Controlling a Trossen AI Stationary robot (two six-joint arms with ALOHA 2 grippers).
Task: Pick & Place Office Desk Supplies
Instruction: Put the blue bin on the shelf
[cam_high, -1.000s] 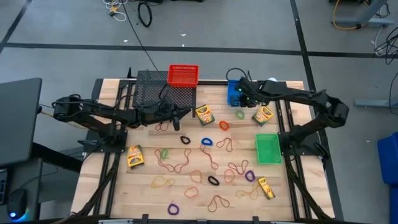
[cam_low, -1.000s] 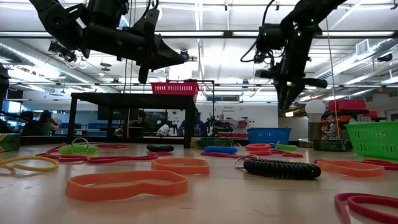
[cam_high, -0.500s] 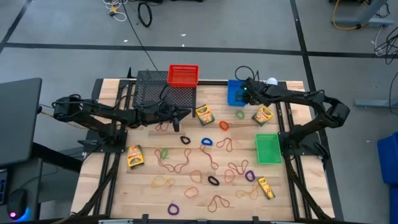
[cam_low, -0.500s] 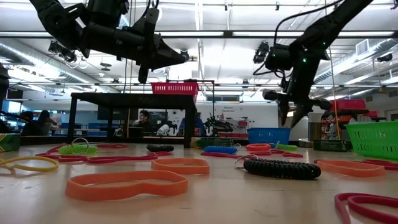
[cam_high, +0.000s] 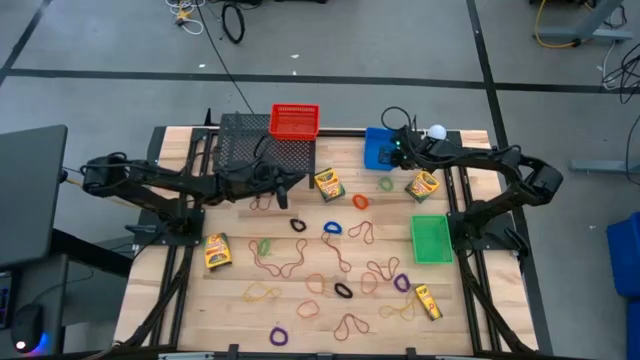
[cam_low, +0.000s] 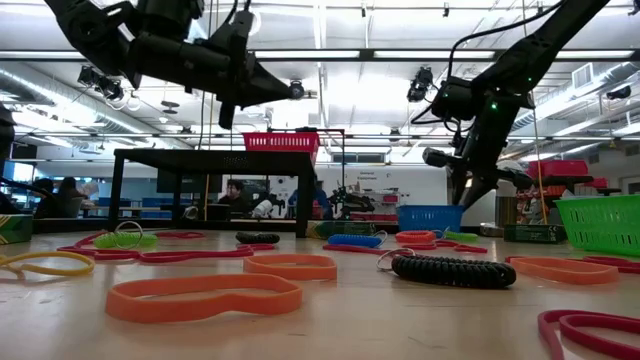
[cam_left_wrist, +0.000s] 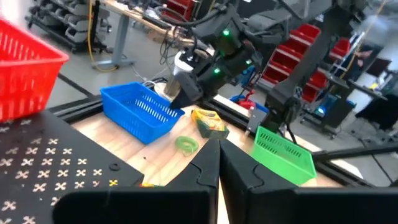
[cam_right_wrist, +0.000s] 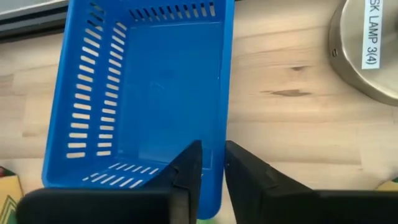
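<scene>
Many rubber-band loops (cam_high: 330, 262) lie scattered flat on the wooden table, with yellow crayon boxes (cam_high: 329, 185) (cam_high: 423, 184) (cam_high: 216, 251) among them. My right gripper (cam_right_wrist: 211, 155) hangs slanting down just over the blue basket (cam_right_wrist: 149, 93) at the table's far side. Its fingers stand slightly apart, with the basket's side wall between them. In the low view its tips (cam_low: 470, 190) show at the basket's rim (cam_low: 432, 210). My left gripper (cam_left_wrist: 219, 155) is shut and empty. It is held level, high over the table beside the black mesh tray (cam_high: 262, 150).
A red basket (cam_high: 295, 120) sits on the black mesh tray at the far edge. A green basket (cam_high: 431, 239) stands at the right. A white ball lamp (cam_high: 437, 131) on a round metal base (cam_right_wrist: 370, 50) stands just right of the blue basket.
My right gripper has come down and gone a little toward the table's right edge, ending close over the blue basket. My left arm has kept still.
</scene>
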